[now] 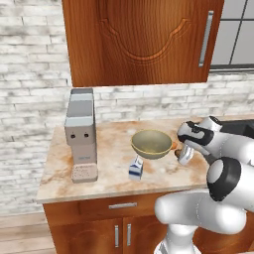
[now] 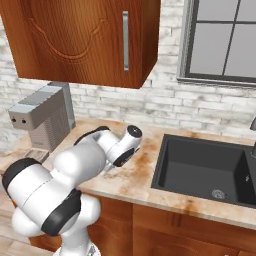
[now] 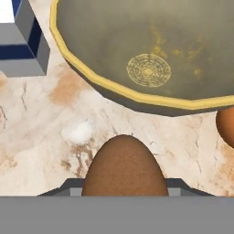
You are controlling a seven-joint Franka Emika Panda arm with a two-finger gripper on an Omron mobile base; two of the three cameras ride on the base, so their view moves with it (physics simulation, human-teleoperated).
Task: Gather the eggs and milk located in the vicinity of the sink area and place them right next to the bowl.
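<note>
- Dark brown egg (image 3: pixel 123 167) sits clamped between the gripper (image 1: pixel 184 158) jaws, seen from the hand view; jaws narrow, closed on it, so it is carried, not resting.
- Gripper hangs low over the counter (image 1: pixel 59 178), just beside the bowl (image 1: pixel 151 143) on its sink-facing side. Judgement: this is the drop spot, since the task wants the egg next to the bowl, not in it.
- Orange-brown egg (image 3: pixel 226 125) already lies on the counter against the bowl's rim, close to where the held one is heading. Looks placed.
- Milk carton (image 1: pixel 136 168) stands upright on the counter toward the front edge, just beside the bowl on the side facing the coffee machine (image 1: pixel 81 134). Looks placed too.
- Bowl is mid-counter, empty inside, upright.
- Sink (image 2: pixel 205 170) is set into the counter well apart from the bowl; basin shows just the drain, nothing left in it to fetch.
- Judgement: last item in hand, task nearly done. Remaining: lower until the egg touches the counter, then open.
- Risk: the egg can roll once released; release low, and avoid nudging the other egg.
</note>
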